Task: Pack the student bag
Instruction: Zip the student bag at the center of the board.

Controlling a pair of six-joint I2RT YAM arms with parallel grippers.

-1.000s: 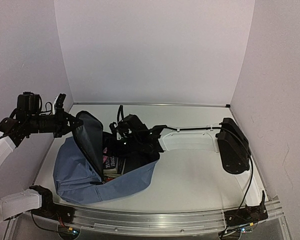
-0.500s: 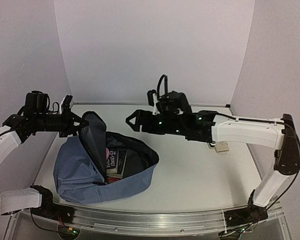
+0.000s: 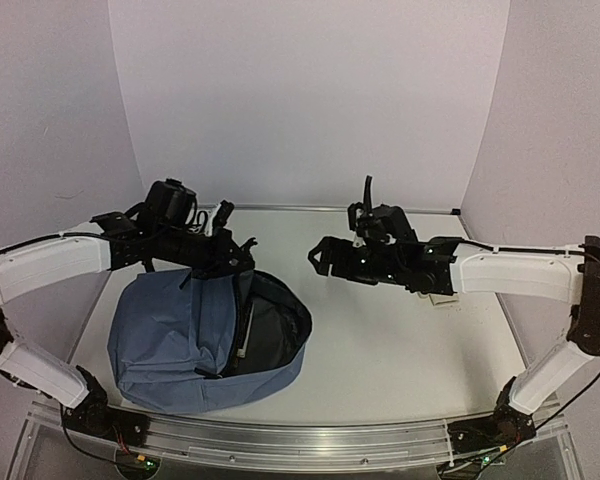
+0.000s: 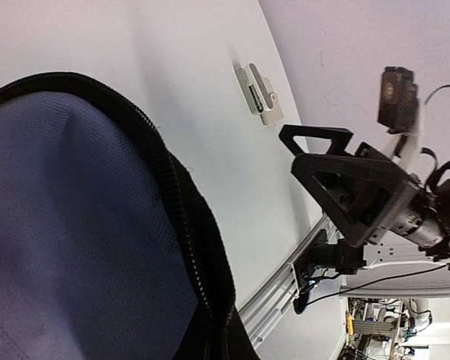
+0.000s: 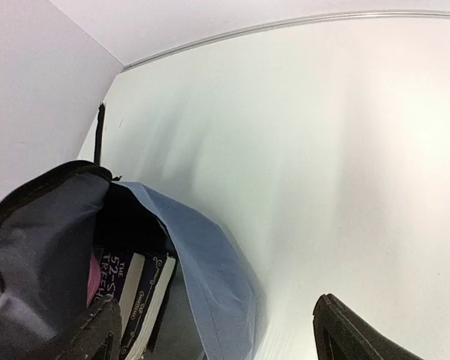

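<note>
Swung inward, the left claw (image 3: pixel 242 255) (grip untellable) tops the student bag (image 3: pixel 165 335), which lies left of the spread right claw (image 3: pixel 318 257).

Soft even light, mild glare, sharp

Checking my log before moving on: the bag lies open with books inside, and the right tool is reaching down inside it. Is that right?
No. The student bag lies open with books inside, but the right tool is outside it, held above the table beside it; the top external view shows this.
</note>
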